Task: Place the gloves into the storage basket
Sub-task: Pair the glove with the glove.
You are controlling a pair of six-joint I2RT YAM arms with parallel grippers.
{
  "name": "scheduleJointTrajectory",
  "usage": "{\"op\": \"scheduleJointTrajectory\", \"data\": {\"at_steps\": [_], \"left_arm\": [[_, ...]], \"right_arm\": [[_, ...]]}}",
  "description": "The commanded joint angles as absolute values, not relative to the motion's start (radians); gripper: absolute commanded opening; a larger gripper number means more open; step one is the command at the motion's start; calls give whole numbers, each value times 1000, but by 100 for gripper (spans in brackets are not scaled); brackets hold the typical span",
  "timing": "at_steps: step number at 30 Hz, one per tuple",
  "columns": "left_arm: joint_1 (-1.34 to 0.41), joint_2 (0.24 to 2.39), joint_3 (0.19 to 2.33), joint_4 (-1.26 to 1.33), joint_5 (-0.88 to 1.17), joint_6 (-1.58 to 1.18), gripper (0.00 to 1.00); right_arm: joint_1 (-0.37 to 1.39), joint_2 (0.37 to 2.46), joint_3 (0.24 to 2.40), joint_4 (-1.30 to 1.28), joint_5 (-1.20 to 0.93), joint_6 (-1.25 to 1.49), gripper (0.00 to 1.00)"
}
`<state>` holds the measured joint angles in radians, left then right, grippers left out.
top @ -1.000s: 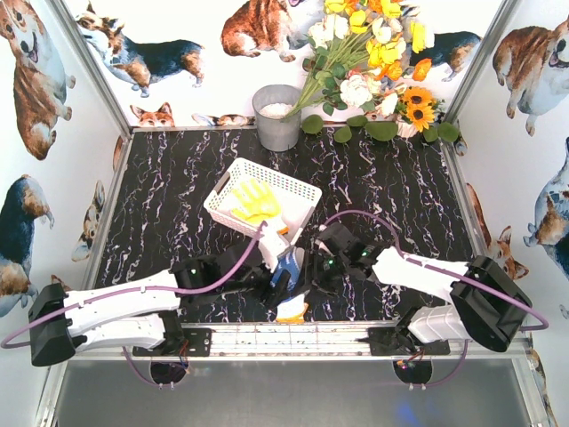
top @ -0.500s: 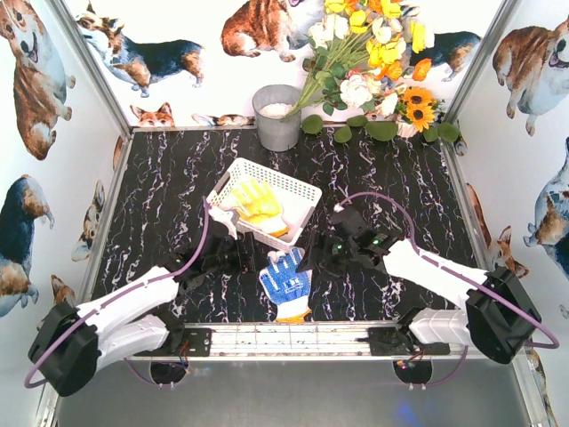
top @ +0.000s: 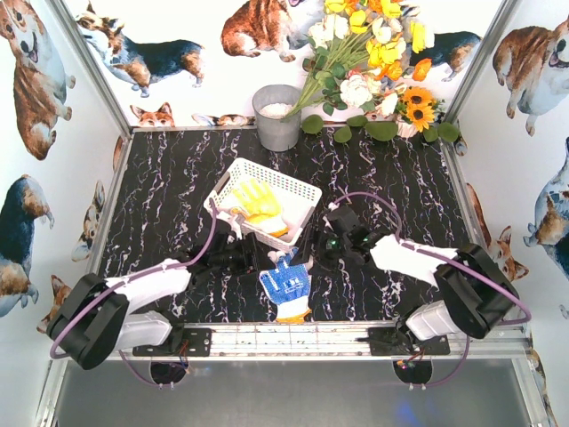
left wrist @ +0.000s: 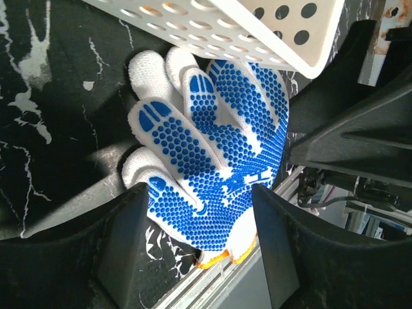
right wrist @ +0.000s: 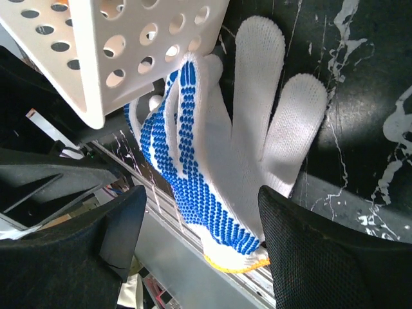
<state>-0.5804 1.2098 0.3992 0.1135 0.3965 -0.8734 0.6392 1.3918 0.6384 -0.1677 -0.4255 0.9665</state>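
Blue-dot glove (top: 286,286) lies flat on bench (top: 169,196), dotted palm up, near the front edge. Cuff w/ orange trim sits at the front rail (top: 356,334). Its fingertips point at the near corner of the storage basket (top: 279,176), just beside it, so the glove is not in the basket. Yellow glove (top: 258,203) already lies inside the basket. Basket is mid-bench, skewed to the bench edges.

Left gripper (top: 252,260) is low on the glove's left side. Its fingers (left wrist: 122,251) are spread wide w/ the glove's cuff end btwn them in the wrist view, nothing pinched. Contact w/ the glove: can't tell.

Right gripper (top: 313,253) is on the glove's right side. Its fingers (right wrist: 309,257) are also spread, glove btwn them in the wrist view, nothing gripped. Both grippers sit close to the basket's near wall w/ the glove btwn the two.

Grey bucket (top: 277,116) and flower bunch (top: 373,62) stand at the back wall, well apart from the gloves.
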Motion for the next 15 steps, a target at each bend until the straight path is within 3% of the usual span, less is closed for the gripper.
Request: {"op": "scheduleJointTrajectory", "data": {"at_steps": [1, 15], "left_arm": [[-567, 1232, 395, 214, 449, -887, 58], [-566, 1372, 388, 376, 511, -916, 39]], "right_arm": [[637, 1412, 609, -37, -471, 969, 72], [726, 1371, 530, -40, -528, 1035, 67]]}}
